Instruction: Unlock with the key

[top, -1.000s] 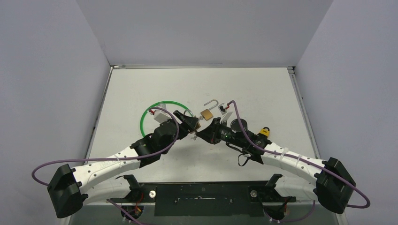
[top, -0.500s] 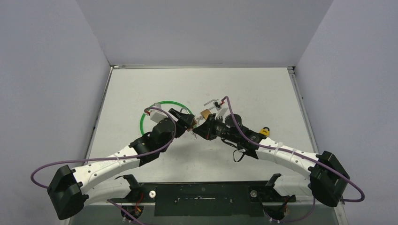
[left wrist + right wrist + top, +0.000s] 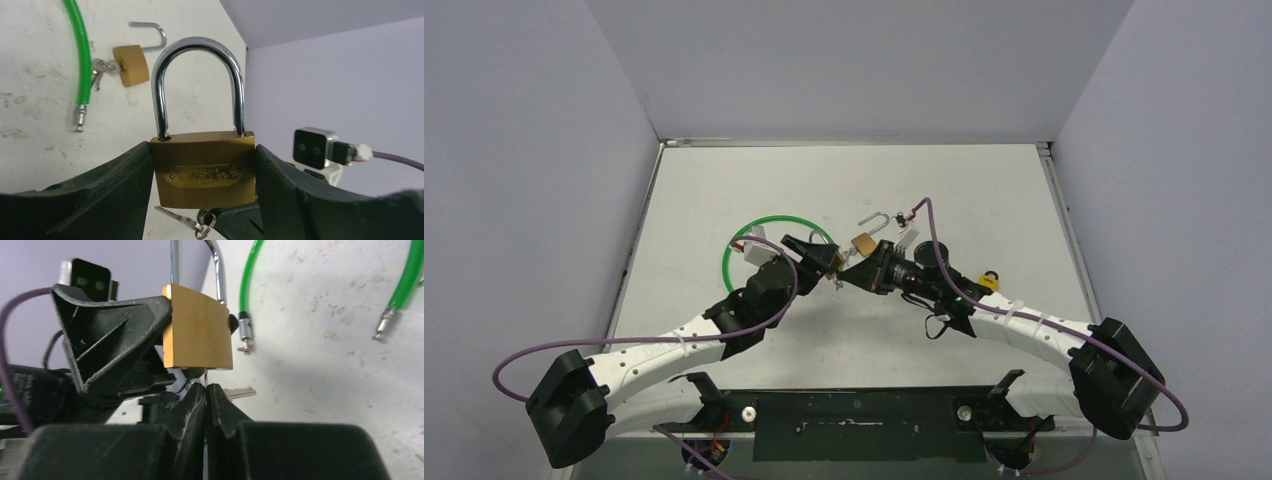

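Observation:
A brass padlock (image 3: 204, 170) with a closed steel shackle (image 3: 198, 85) is held upright above the table, and my left gripper (image 3: 204, 175) is shut on its two sides. The key (image 3: 205, 377) stands in the bottom of the padlock (image 3: 198, 327), seen edge-on. My right gripper (image 3: 205, 388) is shut on this key just below the lock body. A spare key (image 3: 239, 392) hangs off the same ring. In the top view both grippers meet at the padlock (image 3: 837, 263) in mid-table.
A second brass padlock (image 3: 864, 243) lies behind with its shackle open and keys (image 3: 100, 67) beside it. A green cable loop (image 3: 754, 245) lies to the left. A small yellow padlock (image 3: 990, 280) sits beside the right arm.
My right gripper's jaws have closed fully on the key. The right wrist has shifted and turned a little at the lock, and its cable swung. The left gripper keeps its hold on the padlock.

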